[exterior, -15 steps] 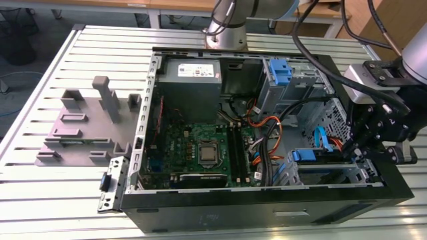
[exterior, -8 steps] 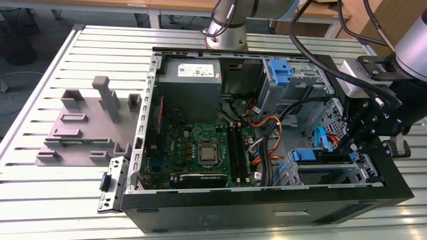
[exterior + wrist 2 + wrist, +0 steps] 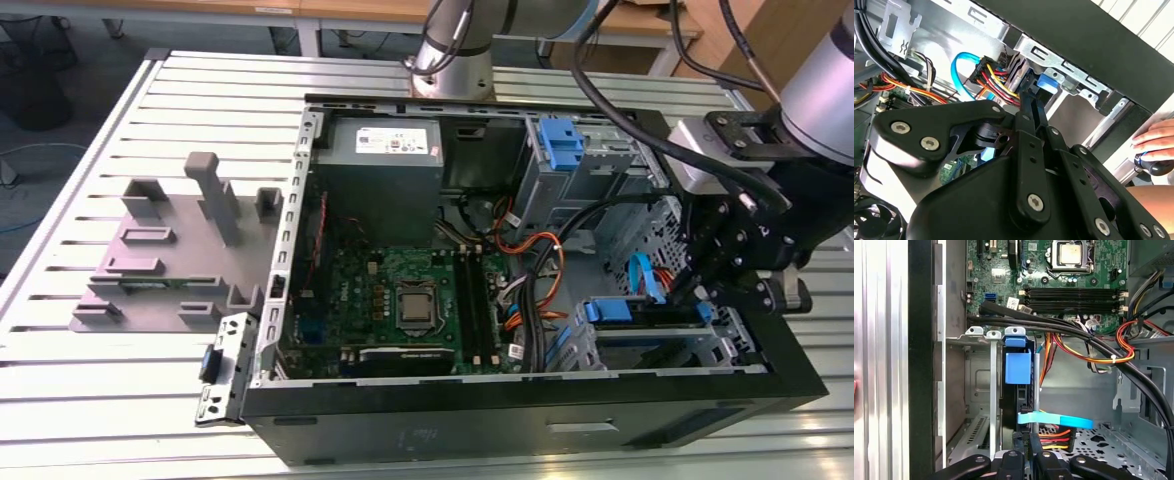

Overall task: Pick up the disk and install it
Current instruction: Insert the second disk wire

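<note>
The disk [image 3: 625, 311] stands on edge in the metal drive cage [image 3: 727, 340] at the front of the open computer case, on the exterior view's right. Its blue bracket [image 3: 1018, 367] is level with the cage's upper tabs, and most of the drive body is hidden in the slot. My gripper [image 3: 703, 300] hangs over the cage. Both wrist views show its black fingers [image 3: 1026, 102] shut together, nothing between them, with their tips over the drive's cable end. I cannot tell whether they touch it.
A blue data cable [image 3: 1054, 420] and red-yellow power wires [image 3: 1054, 437] run beside the disk. Black cable bundles [image 3: 1064, 327] cross between cage and motherboard [image 3: 400, 300]. A grey fixture [image 3: 167, 255] sits on the slatted table. A hand [image 3: 1154, 137] rests outside the case.
</note>
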Available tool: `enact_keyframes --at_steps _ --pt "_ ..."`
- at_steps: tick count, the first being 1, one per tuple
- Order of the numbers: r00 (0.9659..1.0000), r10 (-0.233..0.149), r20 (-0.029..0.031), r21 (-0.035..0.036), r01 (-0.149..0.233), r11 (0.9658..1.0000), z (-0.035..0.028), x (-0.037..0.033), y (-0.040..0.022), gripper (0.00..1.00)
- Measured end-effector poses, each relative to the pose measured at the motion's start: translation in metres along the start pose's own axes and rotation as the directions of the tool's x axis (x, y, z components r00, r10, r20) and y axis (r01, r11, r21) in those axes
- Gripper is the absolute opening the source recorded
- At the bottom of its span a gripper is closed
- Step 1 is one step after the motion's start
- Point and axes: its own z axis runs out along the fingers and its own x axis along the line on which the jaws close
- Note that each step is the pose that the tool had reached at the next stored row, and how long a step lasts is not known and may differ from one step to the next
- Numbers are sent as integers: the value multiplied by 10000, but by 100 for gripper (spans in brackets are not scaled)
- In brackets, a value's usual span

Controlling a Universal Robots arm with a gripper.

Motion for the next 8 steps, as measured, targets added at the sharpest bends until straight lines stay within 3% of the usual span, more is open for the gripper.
enact_keyframes --at_steps 8 --pt "10000 22 -1 0 -22 10000 16 -18 16 16"
